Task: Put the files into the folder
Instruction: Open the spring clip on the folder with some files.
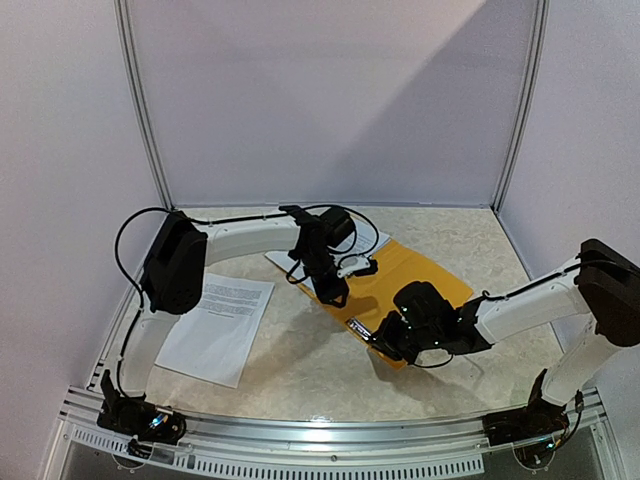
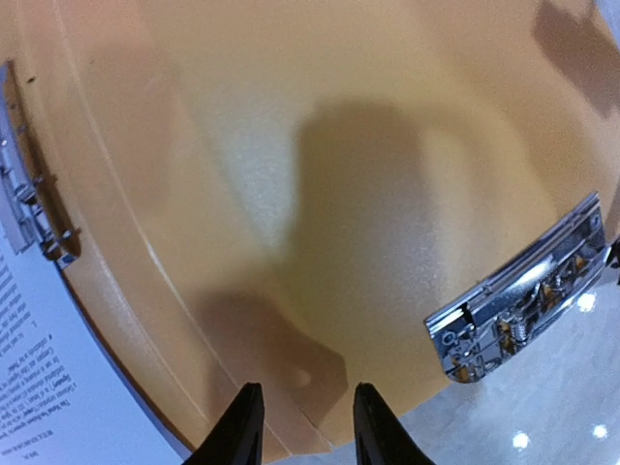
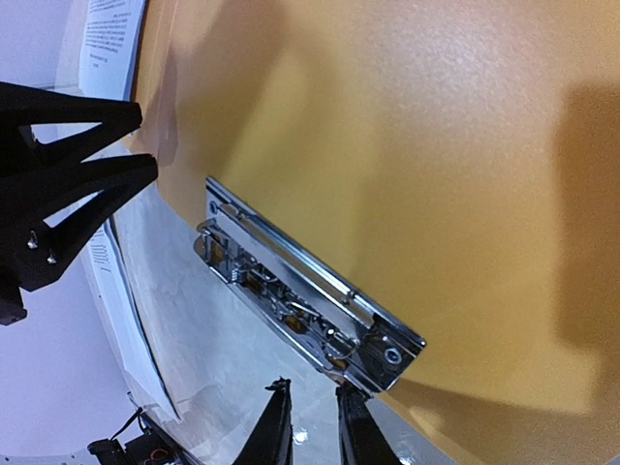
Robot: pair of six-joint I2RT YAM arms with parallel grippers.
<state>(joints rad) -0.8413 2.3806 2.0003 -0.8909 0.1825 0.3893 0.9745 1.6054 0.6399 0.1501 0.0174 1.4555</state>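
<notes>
Slippage looks the main risk: the folder (image 1: 415, 275) lies opened flat at mid-table, orange inner face up, and both arms work its near edge from above. The left gripper (image 2: 302, 421) hangs over the folder's corner with its fingers a narrow gap apart, nothing between them; if it presses down there, the smooth plastic could skate across the marble-patterned table (image 1: 300, 370). The right gripper (image 3: 308, 426) sits just beside the metal clip (image 3: 310, 291) at the folder's edge, its fingers nearly together and apparently empty; a misjudged nudge could snag the clip's spring lever or shove the folder sideways. One printed sheet (image 1: 217, 325) lies well apart to the left, beside the left arm, and another sheet (image 1: 285, 258) lies on the folder's far-left half, so dragging the folder could crumple it. Only one sheet is inside so far.
</notes>
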